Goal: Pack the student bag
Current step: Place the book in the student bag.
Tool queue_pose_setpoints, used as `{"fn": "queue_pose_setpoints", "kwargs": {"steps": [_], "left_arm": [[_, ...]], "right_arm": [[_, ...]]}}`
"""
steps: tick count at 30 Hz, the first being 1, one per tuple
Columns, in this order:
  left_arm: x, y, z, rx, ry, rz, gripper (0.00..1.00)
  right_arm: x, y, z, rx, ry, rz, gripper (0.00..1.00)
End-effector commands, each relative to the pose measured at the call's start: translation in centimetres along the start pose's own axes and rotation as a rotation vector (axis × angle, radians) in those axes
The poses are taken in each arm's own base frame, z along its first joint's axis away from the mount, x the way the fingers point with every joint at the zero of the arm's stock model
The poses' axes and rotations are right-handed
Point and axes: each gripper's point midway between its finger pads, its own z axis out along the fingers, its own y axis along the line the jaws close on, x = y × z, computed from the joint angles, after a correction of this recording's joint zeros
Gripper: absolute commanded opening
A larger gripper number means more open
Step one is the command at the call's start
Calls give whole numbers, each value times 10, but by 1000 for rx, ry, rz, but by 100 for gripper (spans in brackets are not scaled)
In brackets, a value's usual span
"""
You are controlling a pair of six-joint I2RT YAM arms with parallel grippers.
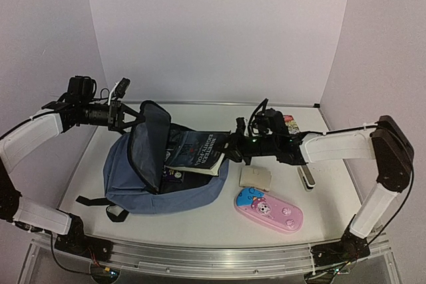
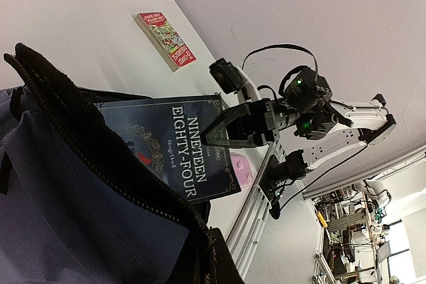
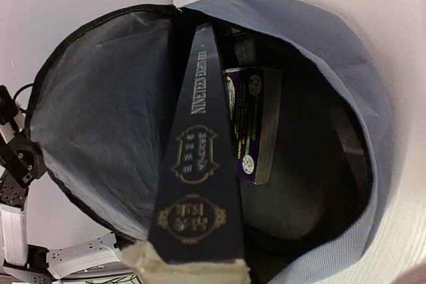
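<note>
The right claw (image 1: pixel 231 145) gripped the book (image 1: pixel 196 153) endwise, its long axis pointing straight ahead into the bag (image 1: pixel 200 194), whose mouth the left claw (image 1: pixel 131 116), pinching the flap, held open.

Soft, even light, shadows faint — inside the student bag (image 3: pixel 333 51) it's murky, wrist views warp at edges.

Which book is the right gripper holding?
The dark blue book, clamped by the right gripper at the backpack mouth. The red book lies on the table.
</note>
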Motion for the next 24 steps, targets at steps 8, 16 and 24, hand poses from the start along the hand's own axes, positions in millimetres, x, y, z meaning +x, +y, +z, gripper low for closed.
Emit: {"fn": "queue_pose_setpoints", "kwargs": {"steps": [8, 16, 24], "left_arm": [[-9, -23, -8, 58, -33, 100, 0], [-9, -23, -6, 78, -28, 90, 0], [-8, -20, -3, 98, -21, 68, 0]], "right_arm": [[-8, 11, 60, 39, -11, -119, 0], [-9, -22, 96, 294, -10, -269, 0], [5, -15, 136, 272, 31, -324, 0]]}}
